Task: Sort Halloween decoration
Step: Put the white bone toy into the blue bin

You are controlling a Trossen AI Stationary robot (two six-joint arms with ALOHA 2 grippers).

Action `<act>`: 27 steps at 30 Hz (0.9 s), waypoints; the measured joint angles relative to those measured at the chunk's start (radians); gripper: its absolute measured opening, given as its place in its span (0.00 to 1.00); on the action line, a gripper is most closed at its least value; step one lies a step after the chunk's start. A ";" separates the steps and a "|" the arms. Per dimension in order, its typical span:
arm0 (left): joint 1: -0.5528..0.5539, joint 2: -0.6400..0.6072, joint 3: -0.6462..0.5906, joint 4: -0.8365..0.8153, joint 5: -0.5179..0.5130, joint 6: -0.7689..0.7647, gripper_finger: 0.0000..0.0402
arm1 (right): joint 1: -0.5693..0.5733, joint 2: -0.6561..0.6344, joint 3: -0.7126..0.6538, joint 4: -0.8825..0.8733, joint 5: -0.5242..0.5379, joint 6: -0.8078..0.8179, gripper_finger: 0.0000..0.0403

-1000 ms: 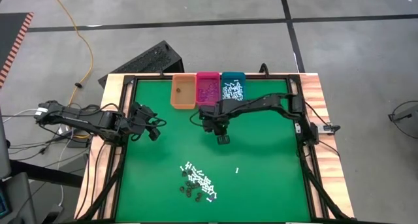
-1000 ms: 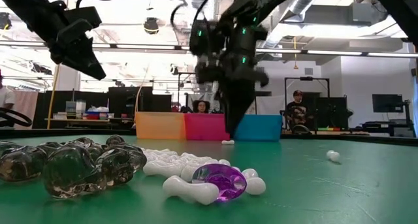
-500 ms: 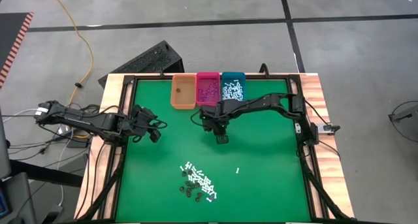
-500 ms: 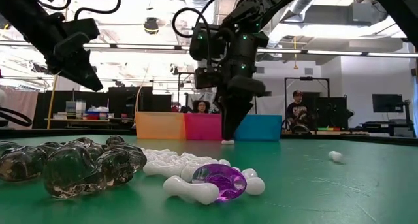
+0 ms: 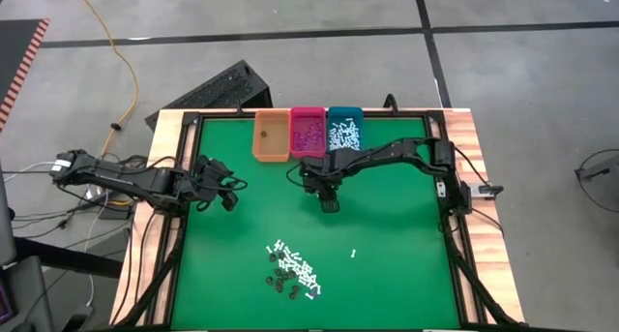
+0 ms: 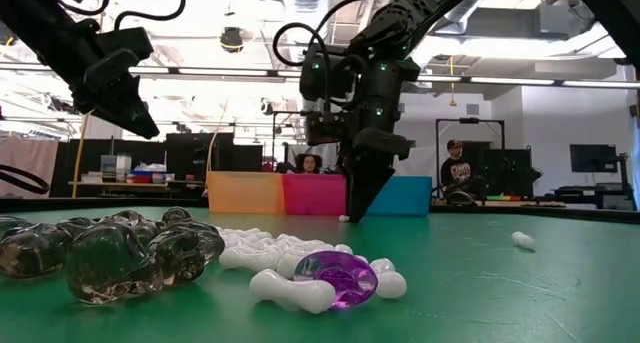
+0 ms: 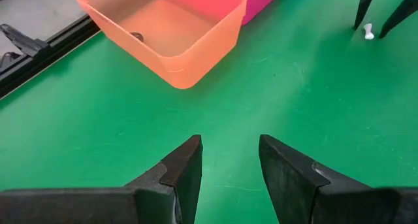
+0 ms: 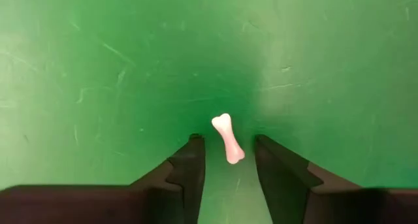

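Note:
A heap of Halloween decoration lies on the green mat near the front: white bones, a purple piece and dark clear pieces. One white bone lies alone at mid-table. My right gripper stands over it, pointing down and open, one finger on either side without touching it. Another white piece lies apart toward the right. My left gripper hangs open above the mat's left part, with nothing between its fingers.
Three bins stand in a row at the far edge: orange, pink holding purple pieces, and teal holding white pieces. A black frame borders the mat. People sit in the room beyond the table.
My right gripper has sunk toward the mat over the lone white bone, which has stayed where it was.

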State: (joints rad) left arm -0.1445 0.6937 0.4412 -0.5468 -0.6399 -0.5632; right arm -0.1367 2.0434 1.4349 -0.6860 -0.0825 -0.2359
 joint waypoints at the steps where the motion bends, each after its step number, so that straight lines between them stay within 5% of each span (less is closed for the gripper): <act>1: 0.000 0.000 0.000 0.000 0.000 -0.001 0.36 | 0.003 0.000 0.000 0.003 0.007 0.003 0.38; 11: 0.000 0.000 0.000 0.000 0.000 -0.027 0.36 | 0.006 0.003 -0.002 0.018 0.042 0.027 0.04; 27: 0.000 0.000 0.000 -0.001 0.001 -0.027 0.36 | -0.018 -0.109 -0.009 -0.053 0.051 0.076 0.04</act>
State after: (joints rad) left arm -0.1444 0.6937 0.4412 -0.5476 -0.6392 -0.5898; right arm -0.1548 1.9344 1.4264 -0.7389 -0.0319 -0.1603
